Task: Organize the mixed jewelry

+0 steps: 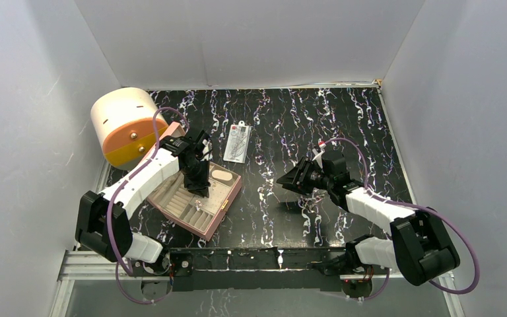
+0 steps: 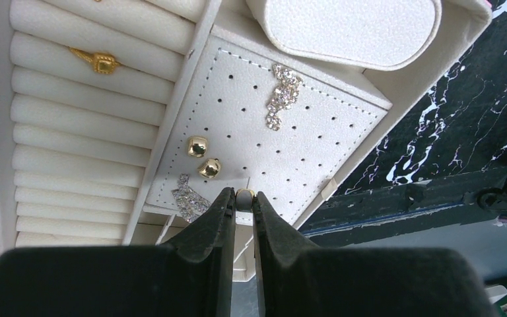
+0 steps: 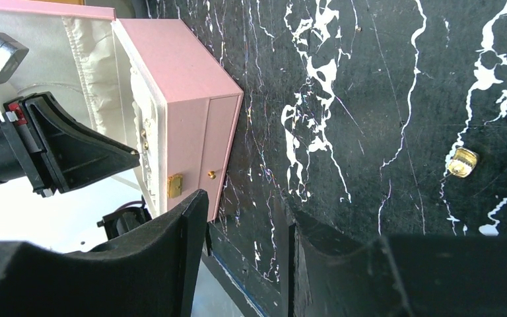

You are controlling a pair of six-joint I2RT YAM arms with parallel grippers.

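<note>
1. A black surface [image 1: 343, 125] veined with white is closed in by plain white walls [image 1: 237, 39]. The open pink box [image 1: 195, 198] sits toward its near left corner, a cream and orange cylinder [image 1: 129, 125] stands at the far left corner, and a clear packet [image 1: 236, 142] lies just beyond the box
2. The left jaws are closed on a pinched stud [image 2: 245, 194], gripped by its sides with the tips at the near edge of the perforated panel [image 2: 304, 152]. We judge this hold leaves its underside free to meet a hole
3. The right jaws stand apart with nothing between them, hovering over the middle of the surface. We take it they wait there because a loose stud [image 3: 462, 162] lies on the bare surface ahead of them, well apart from the box
4. We count four gold studs: two seated studs [image 2: 197, 146] side by side on the panel, one pinched, one loose. There are also two sparkly pieces [image 2: 281, 96] on the panel and one gold ring [image 2: 102, 63] tucked between the ring rolls [image 2: 72, 125]. A gold glint at that view's top edge is too cut off to count
</note>
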